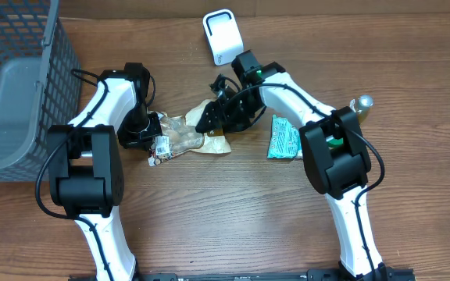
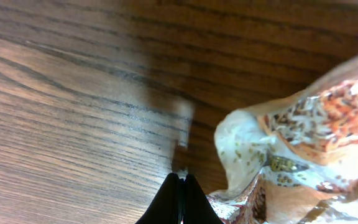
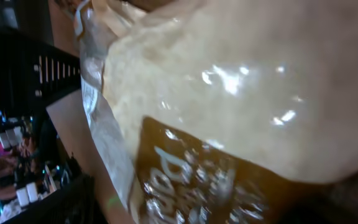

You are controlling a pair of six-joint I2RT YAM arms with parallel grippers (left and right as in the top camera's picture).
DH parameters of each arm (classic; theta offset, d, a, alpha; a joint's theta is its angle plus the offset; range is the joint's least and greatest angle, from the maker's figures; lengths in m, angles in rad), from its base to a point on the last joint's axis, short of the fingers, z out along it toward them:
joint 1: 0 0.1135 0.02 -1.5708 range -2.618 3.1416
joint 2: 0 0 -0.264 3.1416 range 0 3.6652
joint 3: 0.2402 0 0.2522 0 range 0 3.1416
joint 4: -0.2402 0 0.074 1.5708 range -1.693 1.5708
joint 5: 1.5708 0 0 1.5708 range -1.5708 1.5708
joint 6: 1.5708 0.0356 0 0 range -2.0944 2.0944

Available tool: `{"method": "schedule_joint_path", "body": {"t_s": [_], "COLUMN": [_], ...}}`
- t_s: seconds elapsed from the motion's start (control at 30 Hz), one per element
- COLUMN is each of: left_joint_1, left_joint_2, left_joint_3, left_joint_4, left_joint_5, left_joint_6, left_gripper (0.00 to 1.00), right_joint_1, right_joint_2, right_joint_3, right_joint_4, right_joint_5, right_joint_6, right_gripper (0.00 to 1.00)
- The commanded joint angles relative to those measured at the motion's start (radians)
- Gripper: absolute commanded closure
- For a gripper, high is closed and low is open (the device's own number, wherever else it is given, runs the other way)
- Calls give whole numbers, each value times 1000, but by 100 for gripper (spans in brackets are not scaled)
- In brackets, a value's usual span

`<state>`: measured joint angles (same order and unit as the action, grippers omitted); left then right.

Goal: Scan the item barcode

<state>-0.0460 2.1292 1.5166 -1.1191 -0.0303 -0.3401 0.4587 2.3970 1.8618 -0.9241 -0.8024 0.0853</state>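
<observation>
Well, the brown wood tabletop point(image 1: 233, 218) fills the view from above. A big grey basket point(image 1: 14, 86) sits at its 10 o'clock corner. The white and black left arm point(image 1: 92, 172) and right arm point(image 1: 338, 156) reach in from 6 o'clock.

The snack bag point(image 1: 186, 133), clear with a brown label, lies near the middle of the tabletop, between the two hands. The left hand point(image 1: 153, 129) is at the bag's 9 o'clock end. Its fingers point(image 2: 166, 202) are clenched tight together. The bag's crinkly edge is just beside them, and I cannot tell if they pinch it.

The right hand point(image 1: 213, 117) is over the bag's 2 o'clock end. Its camera sees mostly bag, very close. I cannot tell if this hand is grasping or released.

A white scanner point(image 1: 223, 37) stands at 12 o'clock. A teal packet point(image 1: 284, 139) lies at the bag's 3 o'clock. A small white sticker point(image 1: 162, 147) with dark marks shows at the bag's 7 o'clock corner.
</observation>
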Motion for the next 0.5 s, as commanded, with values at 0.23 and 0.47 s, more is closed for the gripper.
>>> {"method": "schedule_joint_path", "body": {"t_s": [0.23,0.47], "left_joint_1": [-13,-28], "left_joint_2": [-3,-3], "left_joint_3": [-10,-10], "left_joint_4": [5,18], "left_joint_5": [25,24], "left_joint_6": [4,4], "left_gripper": [96,96], "right_joint_1": [25,25], "right_joint_2": [2,2], "right_joint_3": [-111,-111], "right_joint_4": [201,252], "right_joint_5": [-100,-231], "right_joint_6": [175,173], "right_gripper": [35,42]}}
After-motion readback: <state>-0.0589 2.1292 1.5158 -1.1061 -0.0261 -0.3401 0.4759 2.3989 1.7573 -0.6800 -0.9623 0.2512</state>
